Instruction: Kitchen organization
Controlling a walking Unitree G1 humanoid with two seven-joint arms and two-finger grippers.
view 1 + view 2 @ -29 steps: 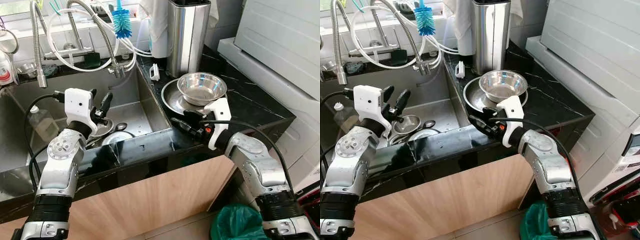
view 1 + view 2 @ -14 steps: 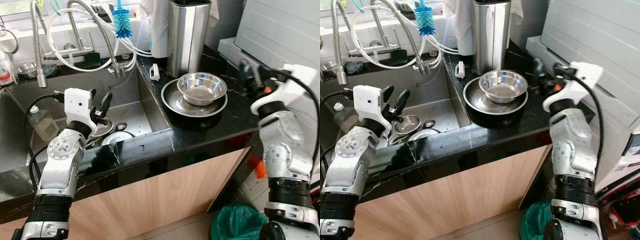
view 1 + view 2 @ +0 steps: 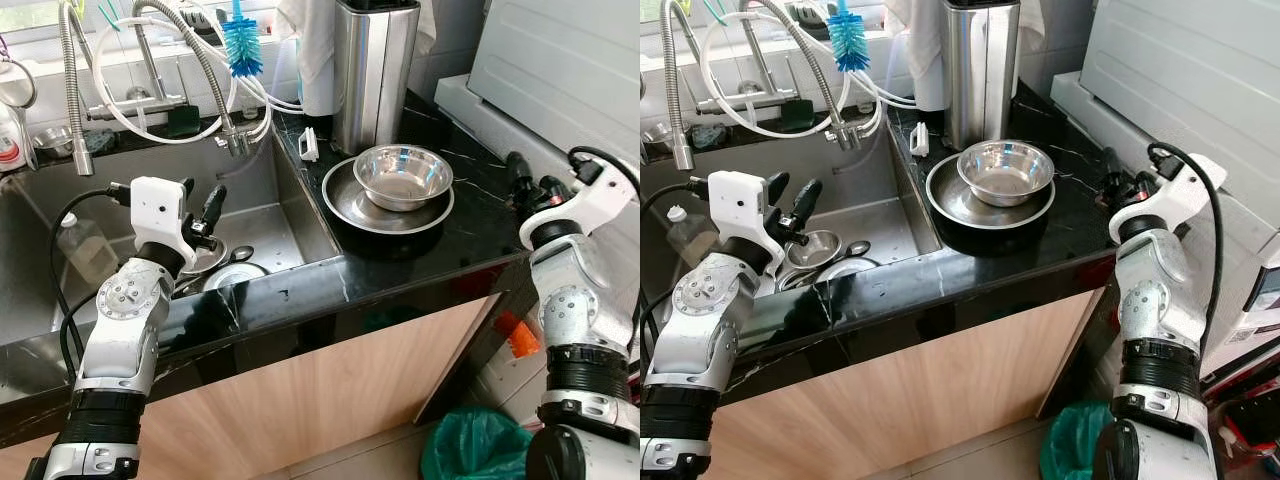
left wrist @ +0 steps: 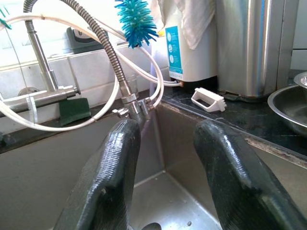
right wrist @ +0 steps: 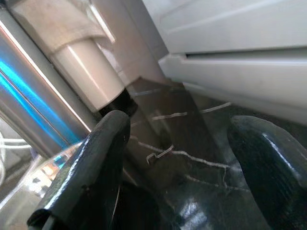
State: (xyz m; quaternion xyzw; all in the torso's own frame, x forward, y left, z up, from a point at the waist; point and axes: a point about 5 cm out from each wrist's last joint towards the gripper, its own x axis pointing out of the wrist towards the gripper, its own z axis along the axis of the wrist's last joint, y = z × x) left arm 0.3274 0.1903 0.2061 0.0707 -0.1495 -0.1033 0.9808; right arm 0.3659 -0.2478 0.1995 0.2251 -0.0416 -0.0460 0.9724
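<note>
A steel bowl [image 3: 403, 176] sits inside a wider steel dish [image 3: 345, 207] on the black counter [image 3: 470, 215], right of the sink [image 3: 270, 215]. In the sink lie a small steel bowl [image 3: 208, 258] and other dishes [image 3: 238, 272]. My left gripper [image 3: 200, 200] hovers open over the sink above those dishes; the left wrist view looks between its fingers [image 4: 108, 177] toward the faucet hose [image 4: 103, 40]. My right gripper [image 3: 527, 185] is open and empty at the counter's right end, well right of the stacked bowls. Its fingers [image 5: 91, 167] frame bare marbled counter.
A tall steel canister [image 3: 372, 70], a blue bottle brush [image 3: 241, 45] and a small white scrubber [image 3: 309, 144] stand behind the bowls. A plastic bottle [image 3: 85, 245] lies in the sink's left part. A white appliance [image 3: 560, 70] borders the counter's right; a green bag [image 3: 480, 445] sits on the floor.
My right arm swung away from the counter's front edge by the stacked bowls to the counter's right end, then dropped slightly. The left arm has not moved.
</note>
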